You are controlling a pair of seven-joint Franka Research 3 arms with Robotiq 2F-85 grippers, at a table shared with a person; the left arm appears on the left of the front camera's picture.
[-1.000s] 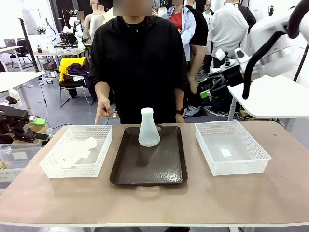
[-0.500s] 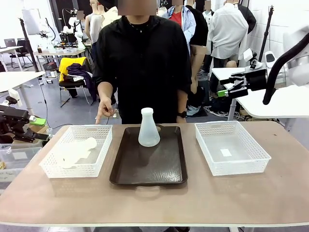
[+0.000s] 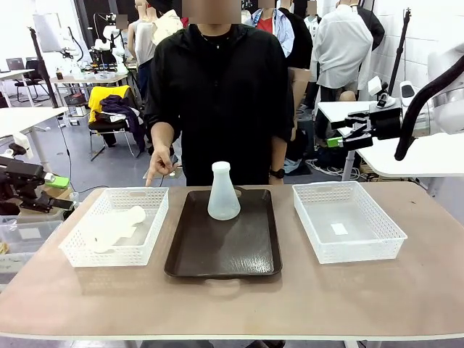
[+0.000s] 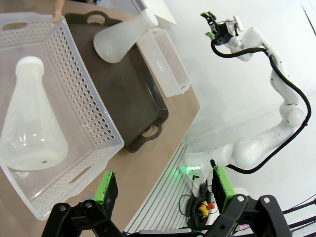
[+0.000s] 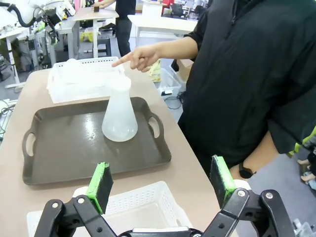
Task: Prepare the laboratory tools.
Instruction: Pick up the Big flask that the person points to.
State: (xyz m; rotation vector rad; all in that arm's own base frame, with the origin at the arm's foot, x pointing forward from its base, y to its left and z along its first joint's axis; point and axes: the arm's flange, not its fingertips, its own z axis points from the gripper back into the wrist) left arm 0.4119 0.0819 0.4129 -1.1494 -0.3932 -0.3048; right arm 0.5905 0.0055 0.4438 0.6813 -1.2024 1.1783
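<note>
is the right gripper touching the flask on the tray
Apart. The front view shows the right gripper high off to the right, well clear of the flask standing on the tray.

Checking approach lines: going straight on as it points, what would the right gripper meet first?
Probably the person's pointing hand or forearm, passing above the brown tray; depth is unclear.

Right end effector (image 5: 161,182) with its jaws wide apart above the tabletop (image 5: 190,165)
A frosted flask (image 5: 118,118) stands upright on the dark tray (image 5: 69,148), close to the tray's side nearest the person. Low between the green pads is the rim of a near white basket (image 5: 143,197), just beside the tray. The person's hand (image 5: 143,55) points with the index finger toward a far white basket (image 5: 86,81).
</note>
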